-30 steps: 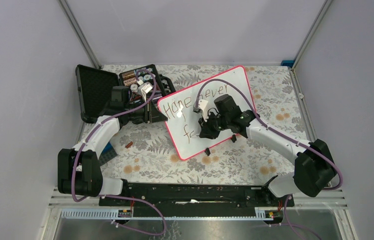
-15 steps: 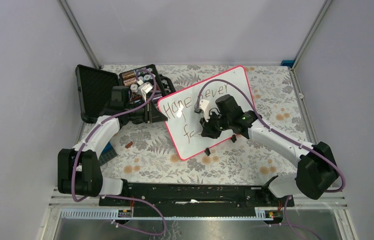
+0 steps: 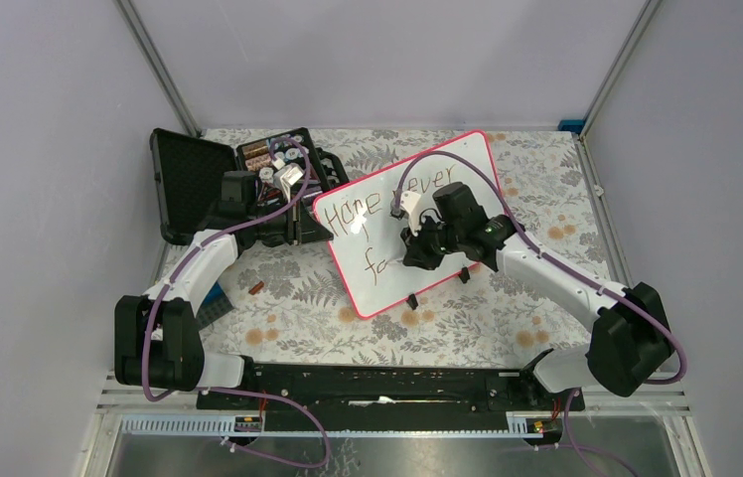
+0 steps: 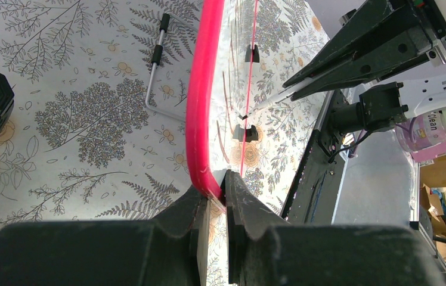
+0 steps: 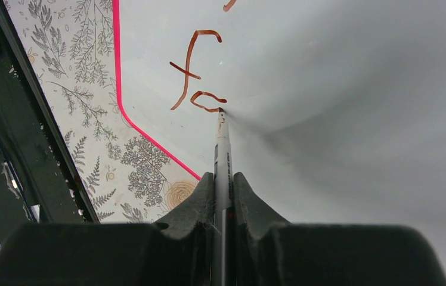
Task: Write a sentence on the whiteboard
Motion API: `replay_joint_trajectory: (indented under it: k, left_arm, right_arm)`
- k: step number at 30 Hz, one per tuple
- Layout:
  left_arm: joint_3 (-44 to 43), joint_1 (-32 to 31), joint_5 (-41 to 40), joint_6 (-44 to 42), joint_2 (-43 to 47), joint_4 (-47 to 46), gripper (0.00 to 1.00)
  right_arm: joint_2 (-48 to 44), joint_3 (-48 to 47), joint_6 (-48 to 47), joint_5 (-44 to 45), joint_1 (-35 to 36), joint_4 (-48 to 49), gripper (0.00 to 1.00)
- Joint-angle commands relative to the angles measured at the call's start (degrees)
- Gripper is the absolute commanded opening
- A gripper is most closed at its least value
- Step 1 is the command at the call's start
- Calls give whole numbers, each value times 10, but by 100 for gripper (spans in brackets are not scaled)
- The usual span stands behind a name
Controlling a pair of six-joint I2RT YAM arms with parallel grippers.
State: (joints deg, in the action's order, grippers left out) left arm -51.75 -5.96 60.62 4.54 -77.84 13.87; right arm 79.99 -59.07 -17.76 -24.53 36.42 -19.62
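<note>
The whiteboard (image 3: 353, 260), white with a pink-red rim, stands tilted across the middle of the table. My left gripper (image 3: 310, 221) is shut on its left rim; the left wrist view shows the rim (image 4: 200, 107) pinched between the jaws (image 4: 217, 190). The sentence (image 3: 356, 214) reads "Hope never" on top, with "fa" (image 5: 194, 71) below in brown ink. My right gripper (image 5: 223, 182) is shut on a thin marker (image 5: 223, 149). The marker's tip touches the board at the end of the "a". From above, the right gripper (image 3: 417, 253) hovers over the board's middle.
An open black case (image 3: 189, 179) with small parts lies at the back left, behind the left arm. Two black clips (image 3: 412, 300) sit on the board's near edge. A small brown item (image 3: 256, 288) and a bent metal rod (image 4: 155, 65) lie on the floral cloth.
The right gripper has shifted slightly right and away with the marker, and the stroke after the "f" has grown into an "a". The left gripper and the board have not moved.
</note>
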Motion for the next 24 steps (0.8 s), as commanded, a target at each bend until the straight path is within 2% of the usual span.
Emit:
replay_joint_trajectory:
  k: [1,24]
  left_arm:
    - [-15,-8,-9,-41,-2,-4,0]
    - [-15,-8,-9,-41,-1,-4,0]
  right_arm:
    - [-3,-26,-8,27,-9,16,0]
    - [8,-17,-8,12,-11,17,0]
